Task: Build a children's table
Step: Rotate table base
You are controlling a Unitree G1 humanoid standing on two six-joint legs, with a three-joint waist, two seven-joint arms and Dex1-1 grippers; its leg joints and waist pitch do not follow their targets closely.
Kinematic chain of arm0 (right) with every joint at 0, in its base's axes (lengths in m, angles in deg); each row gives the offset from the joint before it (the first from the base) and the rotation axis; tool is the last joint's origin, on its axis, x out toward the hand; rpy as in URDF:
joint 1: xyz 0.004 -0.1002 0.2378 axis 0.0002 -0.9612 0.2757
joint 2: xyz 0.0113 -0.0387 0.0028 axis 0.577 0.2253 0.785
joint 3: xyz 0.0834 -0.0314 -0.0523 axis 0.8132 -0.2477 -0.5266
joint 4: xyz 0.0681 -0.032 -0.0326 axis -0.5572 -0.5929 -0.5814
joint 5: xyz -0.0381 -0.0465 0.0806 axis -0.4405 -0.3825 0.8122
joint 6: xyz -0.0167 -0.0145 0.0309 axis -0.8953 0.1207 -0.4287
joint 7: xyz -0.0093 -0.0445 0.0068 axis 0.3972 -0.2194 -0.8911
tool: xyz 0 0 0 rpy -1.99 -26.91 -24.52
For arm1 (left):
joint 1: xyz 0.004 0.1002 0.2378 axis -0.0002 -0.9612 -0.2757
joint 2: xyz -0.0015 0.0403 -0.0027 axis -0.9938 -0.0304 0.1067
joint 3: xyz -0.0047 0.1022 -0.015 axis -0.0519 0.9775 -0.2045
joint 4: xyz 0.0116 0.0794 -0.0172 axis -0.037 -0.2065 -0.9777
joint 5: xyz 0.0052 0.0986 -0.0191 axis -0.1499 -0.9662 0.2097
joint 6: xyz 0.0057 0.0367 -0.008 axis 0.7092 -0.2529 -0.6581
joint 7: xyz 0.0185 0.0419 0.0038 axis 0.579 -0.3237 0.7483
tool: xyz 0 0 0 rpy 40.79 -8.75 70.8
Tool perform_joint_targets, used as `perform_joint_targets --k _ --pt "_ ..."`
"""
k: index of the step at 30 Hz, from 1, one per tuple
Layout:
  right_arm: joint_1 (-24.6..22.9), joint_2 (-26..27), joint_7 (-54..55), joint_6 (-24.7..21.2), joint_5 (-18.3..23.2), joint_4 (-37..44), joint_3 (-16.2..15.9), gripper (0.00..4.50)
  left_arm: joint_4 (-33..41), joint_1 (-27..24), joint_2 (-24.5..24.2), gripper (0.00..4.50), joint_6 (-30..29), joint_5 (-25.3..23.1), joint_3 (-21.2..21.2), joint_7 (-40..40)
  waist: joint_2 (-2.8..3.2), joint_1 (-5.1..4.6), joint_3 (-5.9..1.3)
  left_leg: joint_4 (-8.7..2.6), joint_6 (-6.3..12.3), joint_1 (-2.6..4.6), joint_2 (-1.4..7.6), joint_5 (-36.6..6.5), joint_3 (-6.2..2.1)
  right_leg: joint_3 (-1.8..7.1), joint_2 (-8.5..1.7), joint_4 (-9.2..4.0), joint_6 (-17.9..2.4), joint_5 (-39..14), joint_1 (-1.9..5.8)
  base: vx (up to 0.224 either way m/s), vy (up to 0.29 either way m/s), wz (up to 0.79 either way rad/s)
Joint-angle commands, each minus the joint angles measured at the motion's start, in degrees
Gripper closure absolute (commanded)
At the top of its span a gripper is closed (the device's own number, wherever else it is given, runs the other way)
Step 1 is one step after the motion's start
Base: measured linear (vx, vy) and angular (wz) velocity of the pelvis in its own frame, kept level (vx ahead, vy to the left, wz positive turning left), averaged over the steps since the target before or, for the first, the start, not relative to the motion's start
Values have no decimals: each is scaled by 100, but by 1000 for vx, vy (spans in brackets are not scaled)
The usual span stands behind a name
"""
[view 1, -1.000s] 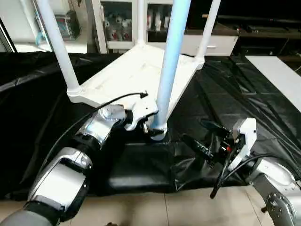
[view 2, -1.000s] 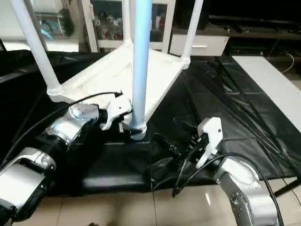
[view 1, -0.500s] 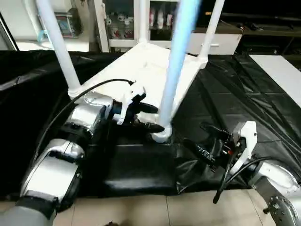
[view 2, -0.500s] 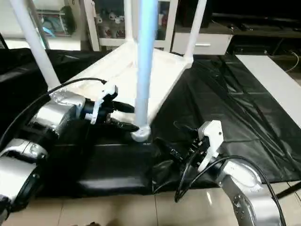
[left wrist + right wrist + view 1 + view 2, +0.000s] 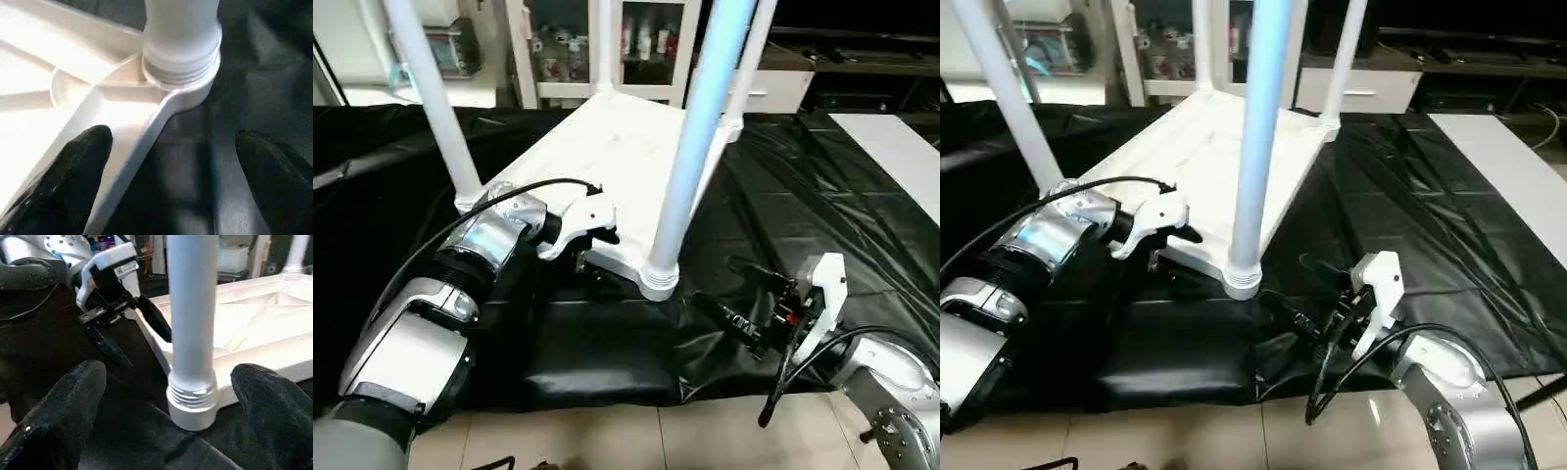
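The children's table lies upside down on the black-draped work table. Its white tabletop (image 5: 607, 147) faces down and its legs point up. The nearest leg (image 5: 693, 147) stands in the corner socket (image 5: 659, 279), with its threaded collar (image 5: 181, 63) seated. My left gripper (image 5: 590, 253) is open just left of that socket. One finger (image 5: 154, 318) lies over the tabletop's rim (image 5: 142, 147) and the other (image 5: 110, 347) below it, not clamped. My right gripper (image 5: 744, 297) is open with nothing in it. It is held above the black cloth to the right of the socket, pointing toward the leg (image 5: 191, 308).
The black cloth (image 5: 822, 196) is wrinkled around the near corner. The work table's front edge and the tiled floor (image 5: 607, 441) lie just below my arms. A white cabinet (image 5: 568, 49) stands behind and a white board (image 5: 901, 147) at the right. Black cables trail from both wrists.
My left gripper has drawn back from the near leg's base and now straddles the tabletop's rim a little to the left of the socket. The right arm has hardly moved.
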Motion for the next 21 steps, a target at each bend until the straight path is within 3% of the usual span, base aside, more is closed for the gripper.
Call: perform_joint_targets --k 1,8,13,14,15,16,21 --pt "67 -40 -19 -81 32 98 -1 5 -143 186 -18 0 210 -249 121 194 8 -7 -337 -445 86 99 158 -1502 -14 146 -241 -295 -1267 -1061 249 0 0 0" --pt "314 -12 97 -114 -171 42 -154 5 -534 249 134 0 754 -641 296 916 0 -7 -335 -450 51 82 161 -1524 -29 147 -259 -305 -1185 -1240 257 0 0 0" --pt "1071 531 930 32 -650 -494 -268 5 -817 237 326 0 826 -864 458 924 18 -49 -348 -446 -85 111 146 -1498 -16 152 -252 -303 -1245 -1184 218 0 0 0" --pt "1274 677 1060 120 -783 -722 -344 5 -891 238 335 0 828 -975 542 946 56 -42 -349 -445 -96 117 149 -1504 -22 153 -254 -291 -1270 -1130 223 0 0 0" --pt "1274 677 1060 120 -783 -722 -344 5 -891 238 335 0 828 -975 542 946 45 -56 -357 -442 -115 107 143 -1467 -19 151 -244 -281 -1280 -1010 227 0 0 0" --pt "1577 871 1205 319 -1023 -1094 -491 5 -993 238 348 0 862 -1093 619 995 77 -47 -367 -438 -126 116 149 -1431 -23 150 -244 -260 -1323 -847 230 0 0 0" --pt "2236 1293 1467 680 -1340 -2051 -621 5 -1059 217 363 0 886 -1094 561 896 85 -115 -376 -427 -125 112 133 -1321 -14 143 -240 -216 -1503 -483 261 0 0 0"
